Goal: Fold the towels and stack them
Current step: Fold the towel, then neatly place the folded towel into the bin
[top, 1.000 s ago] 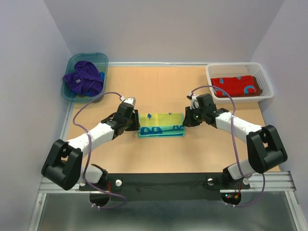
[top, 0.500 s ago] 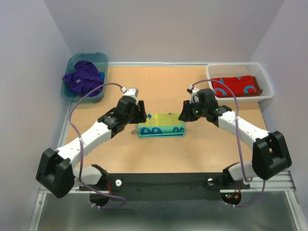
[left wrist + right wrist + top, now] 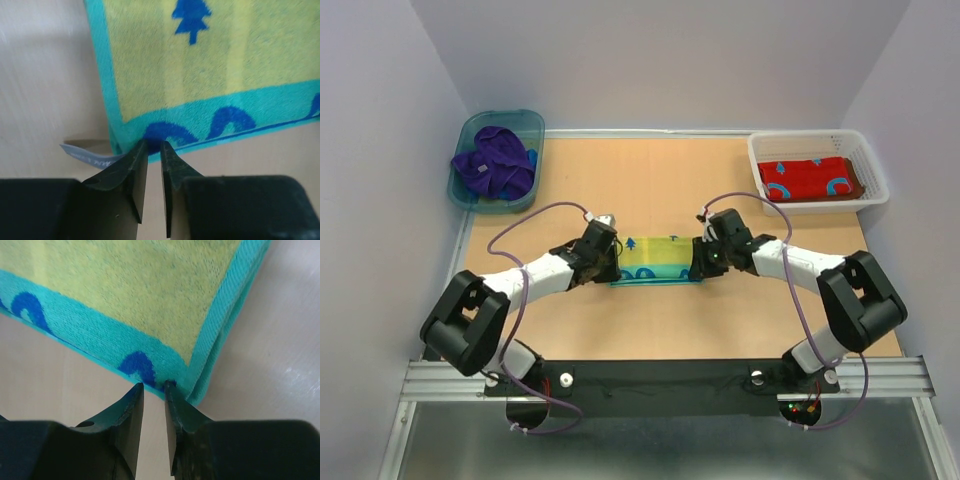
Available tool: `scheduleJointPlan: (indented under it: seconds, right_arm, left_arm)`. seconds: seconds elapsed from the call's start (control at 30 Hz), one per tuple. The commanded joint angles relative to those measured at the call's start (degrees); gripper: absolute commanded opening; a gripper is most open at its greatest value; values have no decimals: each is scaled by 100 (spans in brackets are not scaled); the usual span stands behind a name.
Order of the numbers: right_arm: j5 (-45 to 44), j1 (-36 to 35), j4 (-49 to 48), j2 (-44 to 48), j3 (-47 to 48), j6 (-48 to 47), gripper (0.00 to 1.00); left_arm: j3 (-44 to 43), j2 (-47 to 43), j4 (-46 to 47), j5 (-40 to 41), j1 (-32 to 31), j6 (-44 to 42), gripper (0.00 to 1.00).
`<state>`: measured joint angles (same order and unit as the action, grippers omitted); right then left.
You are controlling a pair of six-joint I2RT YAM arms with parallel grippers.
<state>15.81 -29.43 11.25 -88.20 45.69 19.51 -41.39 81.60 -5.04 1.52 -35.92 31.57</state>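
At your left claw (image 3: 152, 146) and right claw (image 3: 154, 386), both barely parted, grip unclear, limp towel (image 3: 210, 75) corners are waiting.

The tan table (image 3: 720, 190) is carrying a folded teal-and-yellow towel (image 3: 655, 258) lying flat at its middle, a teal tub (image 3: 506, 114) sitting at the far left corner and a white mesh basket (image 3: 806, 135) at the far right.

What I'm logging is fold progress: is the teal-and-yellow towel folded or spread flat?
Folded: the teal-and-yellow towel shows doubled layers along its edge in the right wrist view.
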Motion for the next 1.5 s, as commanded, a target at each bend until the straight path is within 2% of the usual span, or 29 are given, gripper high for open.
scheduleJointPlan:
  seconds: [0.0, 0.3, 0.33, 0.37, 0.47, 0.53, 0.63, 0.73, 0.87, 0.97, 1.07, 1.2, 1.4, 1.43, 1.47]
  right_arm:
    - [-201, -80, -307, 330, -375, 158, 29]
    - [-228, -80, -334, 716, -799, 325, 29]
    - [-219, -89, -307, 813, -773, 334, 29]
    - [-176, -89, -290, 944, -729, 343, 29]
    - [-166, -80, -228, 1331, -466, 387, 29]
    - [-175, -80, -211, 1402, -264, 405, 29]
    - [-192, -80, -211, 1245, 71, 413, 29]
    - [-341, -80, -219, 912, 212, 457, 30]
    - [-684, -89, -263, 569, 151, 580, 30]
    - [-825, -80, -325, 445, -77, 598, 30]
    - [-869, -80, -342, 418, -410, 642, 30]
    - [-922, -89, -334, 575, -824, 765, 30]
    - [-914, -89, -333, 997, -1098, 800, 30]
    - [-879, -89, -325, 1190, -1063, 783, 30]
    - [-852, -89, -299, 1287, -1019, 774, 30]
  left_arm:
    - [533, -407, 222, -345, -20, 411, 26]
    - [1115, -898, 285, -609, -29, 639, 25]
    - [1115, -1057, 241, -609, -46, 709, 26]
    - [1098, -1224, 197, -574, -46, 753, 32]
    - [852, -1848, -5, -381, -90, 815, 44]
    - [457, -1999, -216, -223, -90, 807, 47]
    - [-25, -1833, -322, -196, -90, 684, 49]
    - [-185, -1385, -235, 190, -82, 640, 49]
    - [-116, -656, 99, 25, -90, 666, 45]
    - [104, -225, 292, -99, -125, 754, 34]
    - [454, -83, 407, -291, -117, 876, 28]
    - [956, -319, 460, -424, -126, 1009, 18]
    - [1423, -732, 434, -486, -125, 1062, 15]
    - [1379, -812, 373, -451, -126, 1035, 16]
    - [1335, -891, 302, -442, -126, 1018, 22]
